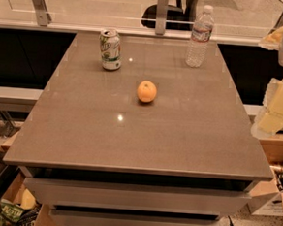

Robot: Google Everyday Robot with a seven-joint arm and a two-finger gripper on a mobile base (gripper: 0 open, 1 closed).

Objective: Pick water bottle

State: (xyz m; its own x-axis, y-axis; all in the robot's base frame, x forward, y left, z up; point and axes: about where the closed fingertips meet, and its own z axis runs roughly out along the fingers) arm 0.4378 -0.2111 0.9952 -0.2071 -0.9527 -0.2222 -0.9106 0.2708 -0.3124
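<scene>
Roughly mid-table: we take the orange (147, 91) as our landmark; it sits alone on the grey-brown table (129, 143).
Water bottle: we see the water bottle (200, 37) beyond the orange and to its right, well apart from it, close to the table's far edge. It stands upright, clear and ribbed, with a white cap and a whitish label band with reddish marks.
Soda can: a green-and-white soda can (110, 49) stands upright beyond the orange and to its left, nearer to the orange than the bottle is.
Gripper: we find the gripper (276, 112) far to the right of the orange, past the table's right edge, as pale yellow and whitish shapes at the border of the view.
Claw state: it is fully open. The bottle stands free on the table, well apart from it, and neither the can nor the orange is touched.
Behind the orange: a glass railing (90, 7) with metal posts runs along the far side, past the bottle and can.
Below the orange: towards us, stepped drawer fronts (135, 197) show under the table's near edge.
</scene>
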